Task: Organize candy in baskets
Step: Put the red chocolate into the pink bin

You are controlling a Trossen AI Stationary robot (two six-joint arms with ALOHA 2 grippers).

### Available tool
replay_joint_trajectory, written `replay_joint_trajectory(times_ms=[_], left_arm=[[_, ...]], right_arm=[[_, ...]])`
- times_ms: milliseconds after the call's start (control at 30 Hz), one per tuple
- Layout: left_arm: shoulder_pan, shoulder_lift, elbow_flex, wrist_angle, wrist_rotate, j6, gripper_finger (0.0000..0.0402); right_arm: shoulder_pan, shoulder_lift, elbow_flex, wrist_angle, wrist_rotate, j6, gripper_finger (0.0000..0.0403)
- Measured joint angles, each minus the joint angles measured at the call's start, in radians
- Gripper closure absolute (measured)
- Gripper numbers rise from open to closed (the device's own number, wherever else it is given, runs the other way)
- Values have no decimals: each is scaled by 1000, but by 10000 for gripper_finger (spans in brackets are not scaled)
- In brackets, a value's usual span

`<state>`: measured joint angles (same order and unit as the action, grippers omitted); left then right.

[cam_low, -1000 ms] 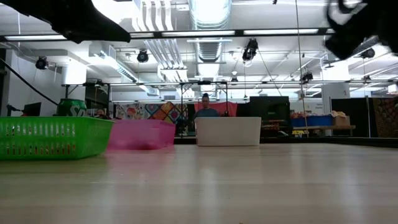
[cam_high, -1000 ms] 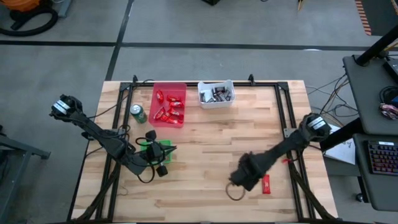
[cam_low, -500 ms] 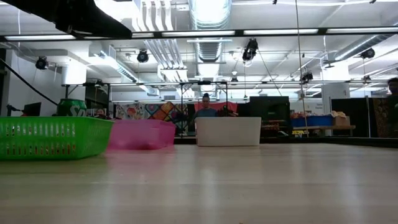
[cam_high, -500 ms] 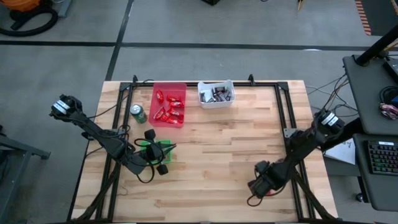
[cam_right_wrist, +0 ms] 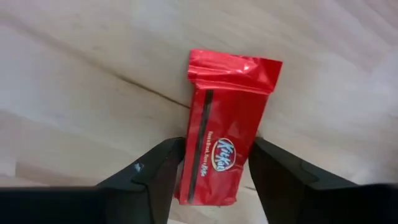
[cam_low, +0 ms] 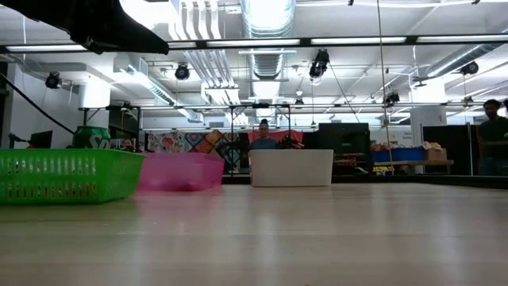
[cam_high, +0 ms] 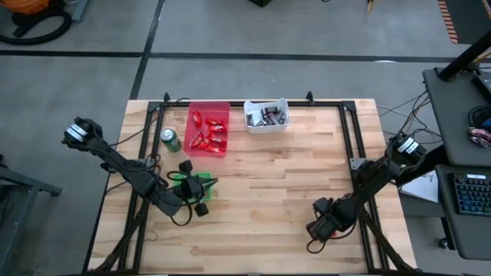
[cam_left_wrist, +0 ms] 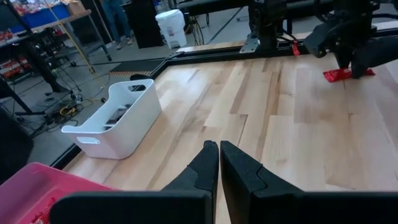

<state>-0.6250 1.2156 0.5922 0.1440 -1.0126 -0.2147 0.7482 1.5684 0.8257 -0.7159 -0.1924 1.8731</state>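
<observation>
A red-wrapped candy bar [cam_right_wrist: 227, 146] lies flat on the wooden table near its right near corner. My right gripper [cam_right_wrist: 214, 165] is open, points down over it and has one finger on each long side. In the high view this gripper [cam_high: 321, 227] hides the bar. The red basket [cam_high: 209, 129] holds several red bars and the white basket [cam_high: 266, 116] holds dark mini bars, both at the far edge. My left gripper [cam_left_wrist: 219, 147] is shut, holds nothing and hovers over the green basket [cam_high: 196, 186]. My right gripper comes from above, pointing down, its fingers [cam_right_wrist: 163, 163] lying across the bar at the two long sides of the wrapper's lower end [cam_right_wrist: 211, 180]. I cannot tell whether the fingers touch the wrapper. The bar lies flat on the table.
A green soda can [cam_high: 169, 139] stands left of the red basket. Black frame rails [cam_high: 354, 153] run along the table's edges. Bare wood [cam_high: 284, 176] stretches across the table's middle. A person [cam_low: 492, 143] stands in the room beyond the table.
My right gripper has gone toward the table's right edge and down, rolling its wrist, and now stands over the red bar. The bar has stayed where it lay.
</observation>
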Motion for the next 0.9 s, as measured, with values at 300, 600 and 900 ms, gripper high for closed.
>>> replay_joint_trajectory(times_ms=[300, 600, 900], left_arm=[[0, 40, 0, 28, 1, -7, 402], [0, 44, 0, 110, 306, 97, 402], [0, 44, 0, 237, 344, 209, 402]], right_arm=[[1, -1, 1, -3, 59, -124, 302], [-41, -84, 28, 93, 221, -233, 349], [-189, -163, 30, 384, 337, -597, 360]])
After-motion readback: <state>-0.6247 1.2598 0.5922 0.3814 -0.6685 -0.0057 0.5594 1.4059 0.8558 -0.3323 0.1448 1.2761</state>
